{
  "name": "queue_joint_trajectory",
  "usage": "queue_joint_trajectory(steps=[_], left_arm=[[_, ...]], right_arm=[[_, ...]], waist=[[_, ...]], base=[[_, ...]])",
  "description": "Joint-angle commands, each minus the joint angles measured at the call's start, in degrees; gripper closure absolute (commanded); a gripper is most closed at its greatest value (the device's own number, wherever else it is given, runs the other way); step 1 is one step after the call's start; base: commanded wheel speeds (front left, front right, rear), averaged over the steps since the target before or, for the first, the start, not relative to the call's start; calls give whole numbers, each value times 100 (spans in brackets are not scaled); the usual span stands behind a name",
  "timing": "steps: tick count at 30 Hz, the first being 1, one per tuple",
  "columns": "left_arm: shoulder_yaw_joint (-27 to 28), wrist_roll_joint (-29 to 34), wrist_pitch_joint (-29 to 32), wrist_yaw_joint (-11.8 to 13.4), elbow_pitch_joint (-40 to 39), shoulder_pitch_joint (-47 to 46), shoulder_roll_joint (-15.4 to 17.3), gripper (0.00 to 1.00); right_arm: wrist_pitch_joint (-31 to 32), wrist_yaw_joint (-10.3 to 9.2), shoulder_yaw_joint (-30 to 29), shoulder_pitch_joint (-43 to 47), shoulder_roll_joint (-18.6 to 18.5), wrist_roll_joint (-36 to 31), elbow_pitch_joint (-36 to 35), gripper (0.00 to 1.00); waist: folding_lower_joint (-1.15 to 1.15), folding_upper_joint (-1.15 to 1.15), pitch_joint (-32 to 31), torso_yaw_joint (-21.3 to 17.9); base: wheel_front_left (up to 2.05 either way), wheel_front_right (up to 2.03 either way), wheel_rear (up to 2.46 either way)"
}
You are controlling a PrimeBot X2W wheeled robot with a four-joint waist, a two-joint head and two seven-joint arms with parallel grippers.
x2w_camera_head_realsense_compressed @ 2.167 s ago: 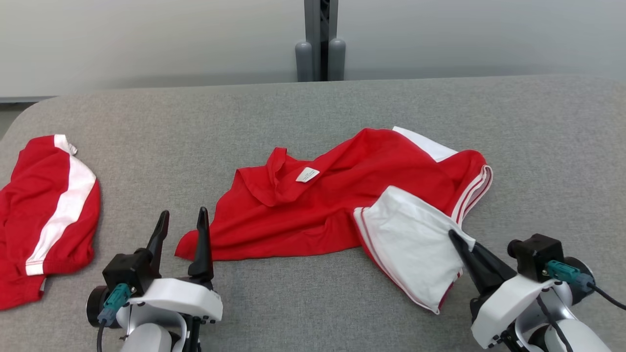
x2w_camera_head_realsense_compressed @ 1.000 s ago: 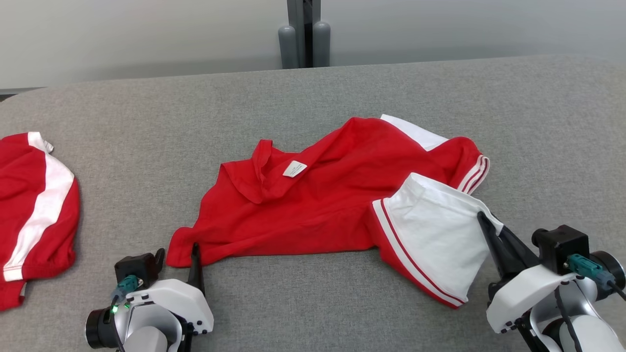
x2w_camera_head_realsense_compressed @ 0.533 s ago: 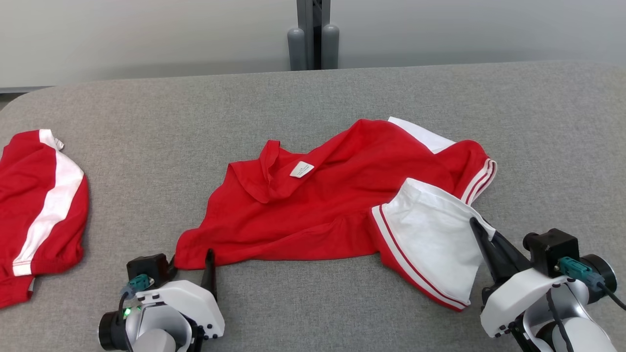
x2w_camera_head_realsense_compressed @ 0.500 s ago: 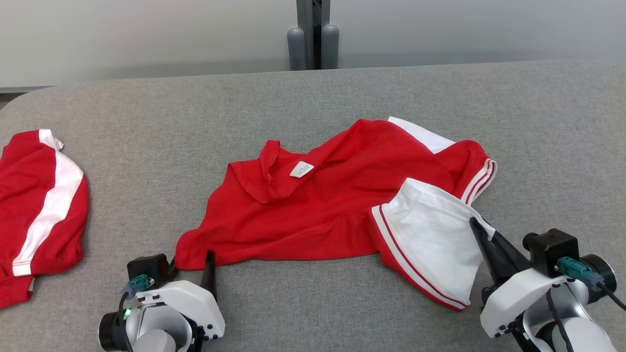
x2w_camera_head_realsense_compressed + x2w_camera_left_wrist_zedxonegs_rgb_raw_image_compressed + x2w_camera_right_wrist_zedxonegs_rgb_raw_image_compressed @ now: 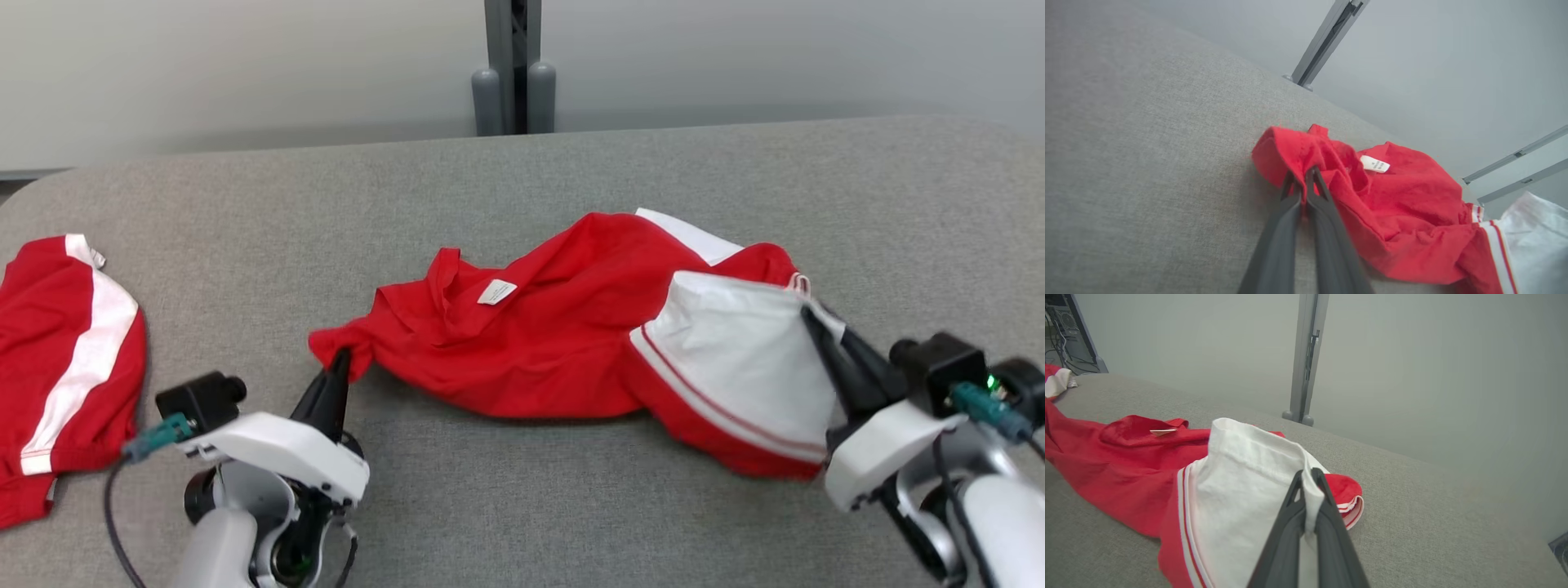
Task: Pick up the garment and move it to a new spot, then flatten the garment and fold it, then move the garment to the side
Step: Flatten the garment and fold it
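At the head view's 7 o'clock, the left claw (image 5: 340,361) is closed on a bunched red corner of the garment (image 5: 555,343). The left wrist view shows its two dark fingers pressed together with a knot of cloth caught between them. Over at 4 o'clock the right claw (image 5: 810,317) is likewise clamped, on the upper edge of the white panel (image 5: 727,359), which stands tented off the worktop (image 5: 522,171).

Between the two holds, the garment sags in loose folds across the middle of the worktop. Its label (image 5: 496,291) faces up toward the heap's 10 o'clock. A second red garment (image 5: 65,359) lies well apart at 9 o'clock.

The garment looks light, thin and limp. It should drape and stretch between the holds rather than keep any shape, and it will drag on the rough grey surface if pulled low. A shallow pinch on such cloth could slip, so a deeper bite on a stitched hem or striped cuff is the safer place. The picture is soft around the right claw, so it may hold one layer or two. The holds at the 9 and 3 o'clock ends are well spread for lifting.
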Motion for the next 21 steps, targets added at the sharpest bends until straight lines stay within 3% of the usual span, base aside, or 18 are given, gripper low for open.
queue_joint_trajectory(steps=[1, 6, 12, 16, 21], left_arm=[[36, -139, 83, -46, -126, -68, 18, 100], [234, -1023, 627, 50, -946, -264, 10, 100], [482, -1989, 937, 430, -1778, -605, 11, 100], [559, -2162, 827, 717, -2113, -805, 9, 100], [589, -1885, 556, 936, -2370, -884, 14, 100]], right_arm=[[-36, 1, 9, -146, -98, -41, -44, 100], [-3, 1, 236, -852, -565, -50, -56, 100], [-186, 0, 482, -1853, -916, -101, 8, 100], [-478, 0, 504, -2416, -913, -212, 173, 100], [-751, 0, 511, -2764, -778, -437, 288, 100]], waist=[[0, 0, -59, -37], [0, 0, -241, -146], [0, 0, -486, -293], [0, 0, -680, -373], [0, 0, -801, -440]], base=[[0, 0, 0], [0, 0, 0], [0, 0, 0], [0, 0, 0], [0, 0, 0]])
